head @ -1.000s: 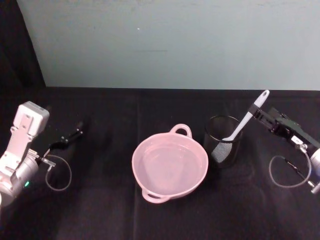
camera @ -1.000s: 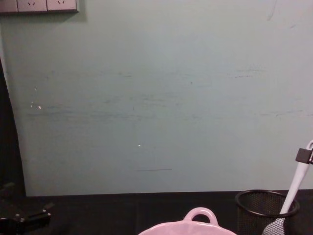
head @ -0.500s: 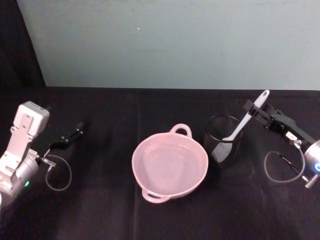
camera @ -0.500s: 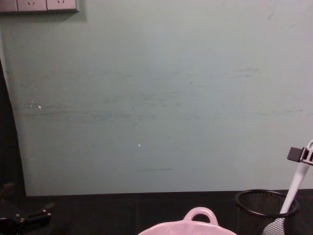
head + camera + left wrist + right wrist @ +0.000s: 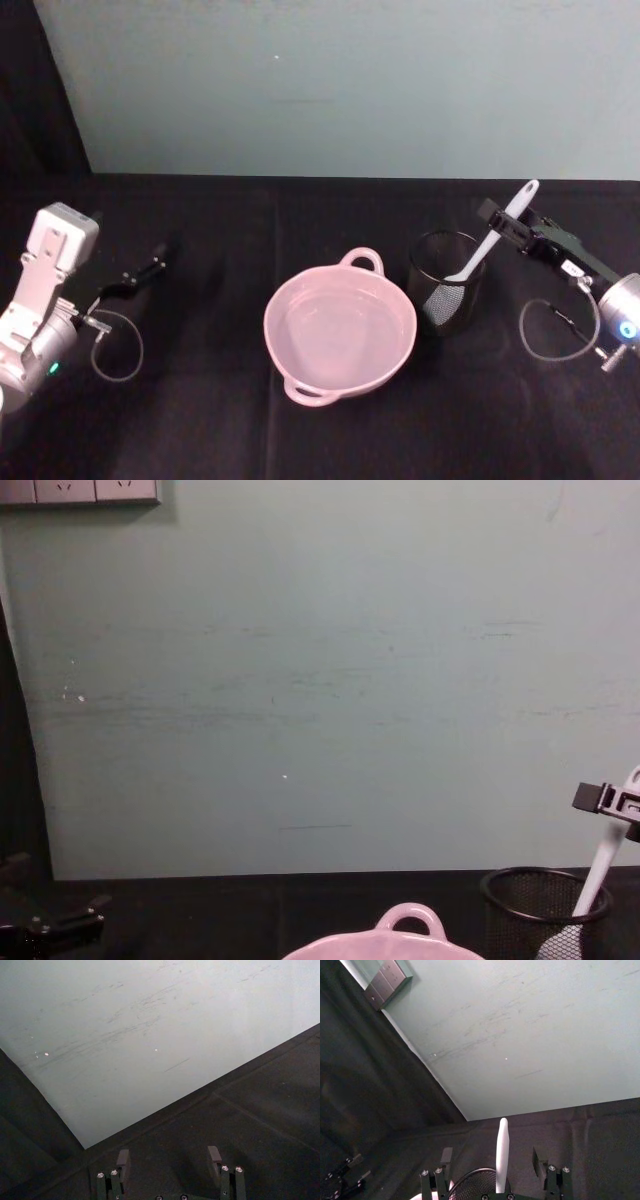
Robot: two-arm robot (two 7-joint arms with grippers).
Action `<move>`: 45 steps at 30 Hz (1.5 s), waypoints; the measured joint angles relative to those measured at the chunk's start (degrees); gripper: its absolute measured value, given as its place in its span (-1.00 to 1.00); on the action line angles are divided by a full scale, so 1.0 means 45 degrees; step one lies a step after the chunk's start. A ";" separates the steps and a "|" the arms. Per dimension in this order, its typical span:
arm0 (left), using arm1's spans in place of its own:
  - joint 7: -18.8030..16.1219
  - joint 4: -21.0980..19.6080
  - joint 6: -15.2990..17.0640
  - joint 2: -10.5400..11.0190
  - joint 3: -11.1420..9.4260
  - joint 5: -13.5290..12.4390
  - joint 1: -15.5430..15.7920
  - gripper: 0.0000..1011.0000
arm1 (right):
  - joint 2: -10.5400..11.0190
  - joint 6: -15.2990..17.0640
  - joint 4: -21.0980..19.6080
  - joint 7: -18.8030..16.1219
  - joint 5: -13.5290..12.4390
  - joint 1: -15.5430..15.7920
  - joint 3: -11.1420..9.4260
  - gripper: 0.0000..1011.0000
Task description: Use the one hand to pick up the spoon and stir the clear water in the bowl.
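Observation:
The white spoon (image 5: pixel 482 252) stands slanted in a black wire-mesh cup (image 5: pixel 445 285), head down and handle rising to the right. My right gripper (image 5: pixel 504 222) is open at the upper handle; in the right wrist view the spoon (image 5: pixel 501 1152) rises between its two spread fingers (image 5: pixel 446 1156). Left of the cup sits the pale pink bowl (image 5: pixel 270 335) with clear water in it. From the chest, one right finger (image 5: pixel 593 798) shows beside the spoon (image 5: pixel 603 868). My left gripper (image 5: pixel 148 266) rests open at the far left, nothing between its fingers (image 5: pixel 122 1159).
A pale green wall (image 5: pixel 340 90) rises behind the black-clothed table (image 5: pixel 200 420). A grey cable loop (image 5: pixel 550 335) hangs from the right arm near the cup. Wall sockets (image 5: pixel 80 490) sit high at the left.
My right gripper has moved left toward the cup until its open fingers straddle the spoon's handle. The spoon, bowl and left arm have stayed put.

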State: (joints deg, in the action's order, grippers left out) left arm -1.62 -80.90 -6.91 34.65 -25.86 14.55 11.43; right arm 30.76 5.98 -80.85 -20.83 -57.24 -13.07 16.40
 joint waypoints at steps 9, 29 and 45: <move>0.0000 0.0000 0.0000 0.0000 0.0001 0.0000 0.0000 0.99 | 0.0002 0.0000 -0.0006 0.0000 0.0000 0.0001 -0.0008 0.98; 0.0000 0.0000 0.0000 0.0000 0.0000 0.0000 0.0000 0.99 | 0.0012 -0.0007 -0.0027 -0.0009 -0.0011 0.0020 -0.0028 -0.05; 0.0000 0.0000 0.0000 0.0000 0.0000 0.0000 0.0000 0.99 | 0.0012 -0.0007 -0.0027 -0.0009 -0.0011 0.0021 -0.0027 -0.77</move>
State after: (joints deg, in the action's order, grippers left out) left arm -1.62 -80.90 -6.91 34.64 -25.86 14.55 11.43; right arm 30.81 5.95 -80.97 -20.87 -57.29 -12.97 16.28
